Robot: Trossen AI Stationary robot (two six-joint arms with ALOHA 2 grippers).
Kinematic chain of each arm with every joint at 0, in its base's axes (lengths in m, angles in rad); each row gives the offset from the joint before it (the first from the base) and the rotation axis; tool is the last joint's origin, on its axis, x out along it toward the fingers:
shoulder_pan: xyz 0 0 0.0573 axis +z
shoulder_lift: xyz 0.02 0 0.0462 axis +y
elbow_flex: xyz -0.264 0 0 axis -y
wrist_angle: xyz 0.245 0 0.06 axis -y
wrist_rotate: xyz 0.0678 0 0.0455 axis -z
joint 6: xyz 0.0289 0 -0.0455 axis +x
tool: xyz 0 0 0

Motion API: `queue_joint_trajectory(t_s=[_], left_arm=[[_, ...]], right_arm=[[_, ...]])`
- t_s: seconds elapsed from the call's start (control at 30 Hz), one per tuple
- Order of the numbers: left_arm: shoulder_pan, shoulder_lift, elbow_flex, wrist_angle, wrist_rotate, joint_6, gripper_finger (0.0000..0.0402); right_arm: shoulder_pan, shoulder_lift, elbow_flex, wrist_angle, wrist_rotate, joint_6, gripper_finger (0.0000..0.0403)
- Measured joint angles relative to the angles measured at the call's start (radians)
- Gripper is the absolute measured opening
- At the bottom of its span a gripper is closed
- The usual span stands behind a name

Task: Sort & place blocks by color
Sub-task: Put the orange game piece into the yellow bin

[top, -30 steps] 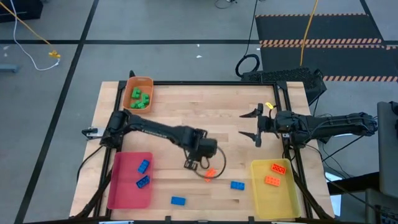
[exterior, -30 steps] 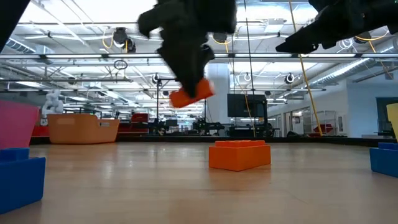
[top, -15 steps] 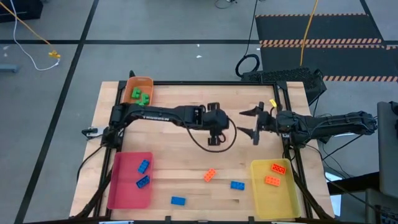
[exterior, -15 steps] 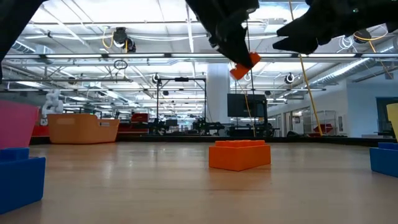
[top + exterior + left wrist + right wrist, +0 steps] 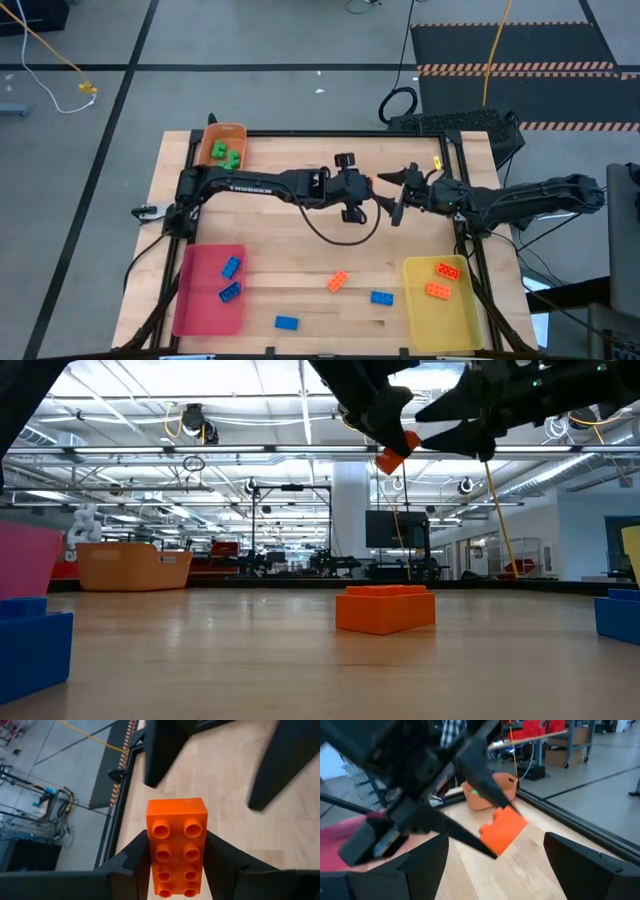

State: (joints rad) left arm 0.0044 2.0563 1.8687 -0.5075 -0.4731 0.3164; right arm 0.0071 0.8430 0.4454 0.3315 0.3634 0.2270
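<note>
The left gripper (image 5: pixel 176 870) is clamped on an orange brick (image 5: pixel 176 847), its two dark fingers pressed against the brick's long sides, with the far end of the brick jutting out beyond the fingertips and its studs facing the wrist camera. It holds the brick in the air above the middle of the table (image 5: pixel 280 225), well clear of the wood. Directly facing it, the right gripper (image 5: pixel 393 196) has its jaws spread wide apart, and the held brick sits just in front of that opening, between the two spread fingers (image 5: pixel 592 867) as the right wrist view shows it; whether the fingers touch the brick cannot be told. Below and nearer the front edge than the two grippers, a loose orange brick (image 5: pixel 338 281) lies on the table, with a blue brick (image 5: pixel 381 297) just beside it and another blue brick (image 5: pixel 287 322) farther toward the left arm's side. Beyond those, under the right arm, the yellow tray (image 5: pixel 465 310) holds two orange bricks (image 5: pixel 447 269), and on the left arm's side the pink tray (image 5: pixel 200 305) holds two blue bricks (image 5: pixel 231 266). Behind the left arm, at the far corner, the orange tray (image 5: pixel 210 146) holds green bricks (image 5: pixel 225 156).
</note>
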Motion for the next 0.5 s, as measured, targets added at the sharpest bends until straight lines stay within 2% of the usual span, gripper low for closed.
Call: queue_joint_trajectory(t_s=[0.5], left_arm=[[-0.026,0.000,0.000,-0.014,-0.034,0.003,0.0138]], right_arm=[[-0.071,0.164,-0.001,0.171,-0.003,0.050,0.0320]])
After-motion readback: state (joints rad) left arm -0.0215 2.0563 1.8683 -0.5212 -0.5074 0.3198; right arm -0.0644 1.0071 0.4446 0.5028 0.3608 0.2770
